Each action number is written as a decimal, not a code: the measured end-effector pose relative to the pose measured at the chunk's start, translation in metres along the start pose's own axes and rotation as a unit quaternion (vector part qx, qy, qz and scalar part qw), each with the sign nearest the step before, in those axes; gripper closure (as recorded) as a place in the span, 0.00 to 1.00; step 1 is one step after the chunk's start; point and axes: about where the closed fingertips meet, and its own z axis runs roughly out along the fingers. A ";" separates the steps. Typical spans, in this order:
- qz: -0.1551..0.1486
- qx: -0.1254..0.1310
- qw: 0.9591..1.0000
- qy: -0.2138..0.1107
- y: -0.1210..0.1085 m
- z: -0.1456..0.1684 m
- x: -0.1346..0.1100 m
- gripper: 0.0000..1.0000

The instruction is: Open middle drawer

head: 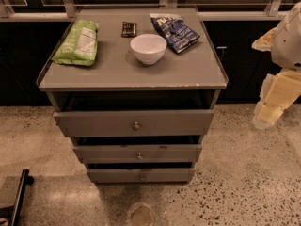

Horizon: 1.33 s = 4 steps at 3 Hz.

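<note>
hand at right edge, well apart from drawers; how far open, what held: cannot tell | middle drawer between taller top drawer and slim bottom drawer, barely ajar | risk: slipping off small knob, or grabbing wrong knob | grey table with bowl; speckled floor
</note>
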 end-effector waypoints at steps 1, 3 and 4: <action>0.003 -0.003 0.999 -0.047 0.024 0.027 0.005 0.00; 0.111 -0.084 0.969 -0.203 0.105 0.194 0.043 0.00; 0.154 -0.074 0.952 -0.255 0.088 0.273 0.049 0.00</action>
